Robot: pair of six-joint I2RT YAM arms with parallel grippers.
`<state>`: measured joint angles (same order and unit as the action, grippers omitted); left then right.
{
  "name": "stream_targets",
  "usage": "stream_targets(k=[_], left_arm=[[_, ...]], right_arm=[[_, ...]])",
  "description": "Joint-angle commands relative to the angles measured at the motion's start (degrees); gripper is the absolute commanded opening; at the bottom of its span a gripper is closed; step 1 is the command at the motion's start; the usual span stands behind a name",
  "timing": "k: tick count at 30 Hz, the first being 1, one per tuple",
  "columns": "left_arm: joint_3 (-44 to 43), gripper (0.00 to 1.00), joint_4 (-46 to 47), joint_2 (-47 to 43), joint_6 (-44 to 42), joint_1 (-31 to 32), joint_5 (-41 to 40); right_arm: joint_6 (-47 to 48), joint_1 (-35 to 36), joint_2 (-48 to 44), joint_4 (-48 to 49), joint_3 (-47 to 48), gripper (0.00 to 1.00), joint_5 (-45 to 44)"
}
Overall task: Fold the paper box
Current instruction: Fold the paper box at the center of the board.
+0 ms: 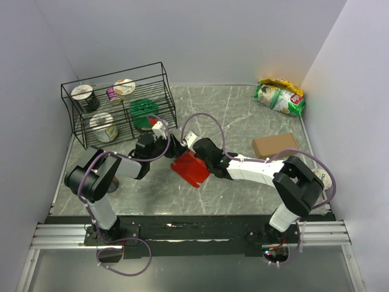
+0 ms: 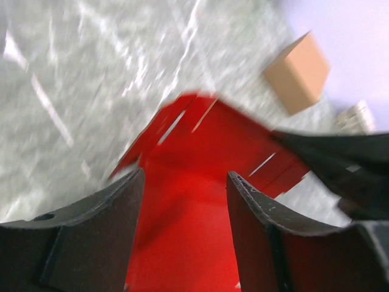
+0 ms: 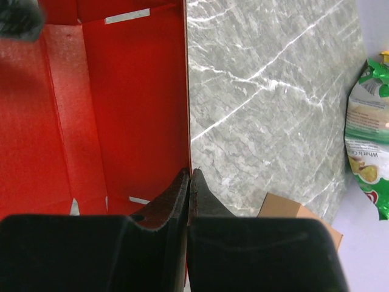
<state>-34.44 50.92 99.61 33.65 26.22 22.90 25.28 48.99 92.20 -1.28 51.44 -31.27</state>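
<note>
Grey marbled table [image 1: 243, 115], hemmed by pale walls. At its far-left corner, black wire rack [image 1: 112, 75] with several lidded tubs and one green container [image 1: 144, 109] inside. From the near edge, left arm [image 1: 103, 173] and right arm [image 1: 267, 170], both reaching in toward the table's middle and meeting there. In the far-right corner, green and yellow snack bag [image 1: 279, 97], lying flat. Near the right edge, well apart from the bag, plain brown cardboard box [image 1: 275, 146]. At the middle of the table, between the two wrists, bright red paper box [image 1: 191, 169]: partly folded, with creased panels and slots showing and one side wall raised upright in the right wrist view. Right gripper [image 3: 189, 173] clenched on the edge of that raised wall, fingers pressed together with the red card pinched in the seam. Left gripper [image 2: 185, 176] released, fingers [image 2: 115, 207] spread apart over the red card, one to each side of a panel; contact with the card not clear through the blur.
</note>
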Motion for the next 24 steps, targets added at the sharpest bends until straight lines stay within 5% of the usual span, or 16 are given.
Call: stream_targets(k=[1, 6, 9, 14, 24], left_arm=[[-2.12, 0.62, 10.35, -0.39, 5.45, 0.06, 2.23], [-5.81, 0.55, 12.89, 3.74, 10.90, 0.06, 1.46], [-8.10, 0.65, 12.19, 5.06, 12.75, 0.06, 0.49], [-11.44, 0.67, 8.68, 6.30, 13.73, 0.67, -0.65], [-8.02, 0.83, 2.09, -0.56, 10.91, -3.63, -6.19]], right_arm=[[0.03, 0.49, 0.08, -1.01, 1.73, 0.00, -1.34], [-0.31, 0.49, -0.18, -0.57, 1.56, 0.00, -1.25], [-0.32, 0.67, -0.36, 0.48, 1.21, 0.00, -1.78], [0.82, 1.63, 0.08, 3.12, 0.50, 0.00, -4.67], [2.49, 1.72, -1.06, 5.32, -0.73, 0.00, -5.56]])
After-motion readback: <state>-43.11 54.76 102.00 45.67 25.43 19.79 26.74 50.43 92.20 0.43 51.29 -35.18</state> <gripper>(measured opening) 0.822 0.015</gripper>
